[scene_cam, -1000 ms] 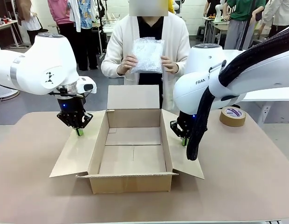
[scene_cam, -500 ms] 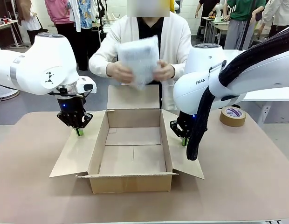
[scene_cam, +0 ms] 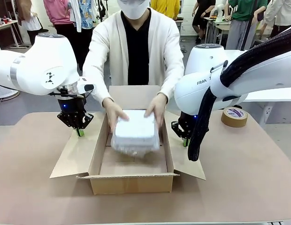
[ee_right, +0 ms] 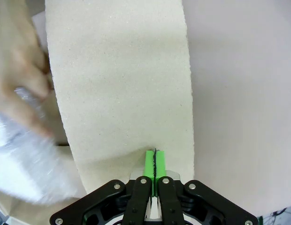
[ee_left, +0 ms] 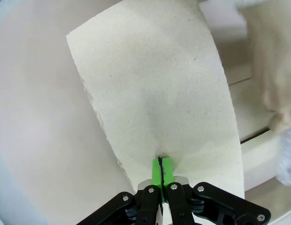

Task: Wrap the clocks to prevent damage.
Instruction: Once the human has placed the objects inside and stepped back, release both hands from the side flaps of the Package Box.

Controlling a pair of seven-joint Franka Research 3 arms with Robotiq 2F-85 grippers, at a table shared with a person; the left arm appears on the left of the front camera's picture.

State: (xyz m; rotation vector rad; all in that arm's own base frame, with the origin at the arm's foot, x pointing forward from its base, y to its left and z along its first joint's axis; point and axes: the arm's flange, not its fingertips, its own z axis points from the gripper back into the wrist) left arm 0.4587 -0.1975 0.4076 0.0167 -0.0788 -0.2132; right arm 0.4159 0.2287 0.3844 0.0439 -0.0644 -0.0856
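Note:
A person holds a bubble-wrapped bundle (scene_cam: 135, 132) in both hands, low inside the open cardboard box (scene_cam: 131, 180). The clocks are hidden; what the wrap holds cannot be seen. My left gripper (scene_cam: 80, 132) is shut, its green tips resting on the box's left flap (scene_cam: 75, 154). In the left wrist view the closed fingertips (ee_left: 161, 165) touch that flap (ee_left: 155, 84). My right gripper (scene_cam: 185, 142) is also shut, tips down on the right flap (scene_cam: 185, 161). The right wrist view shows its fingertips (ee_right: 155, 161) on the flap (ee_right: 122, 79), with the blurred bundle (ee_right: 23, 164) to the left.
A roll of brown tape (scene_cam: 234, 116) lies on the table at the back right. The person leans over the box's far flap (scene_cam: 134, 96). Bare tabletop (scene_cam: 239, 187) spreads in front of and beside the box.
The person has brought the wrapped bundle down from chest height into the box and leaned forward. Both arms and grippers have stayed put on the flaps.

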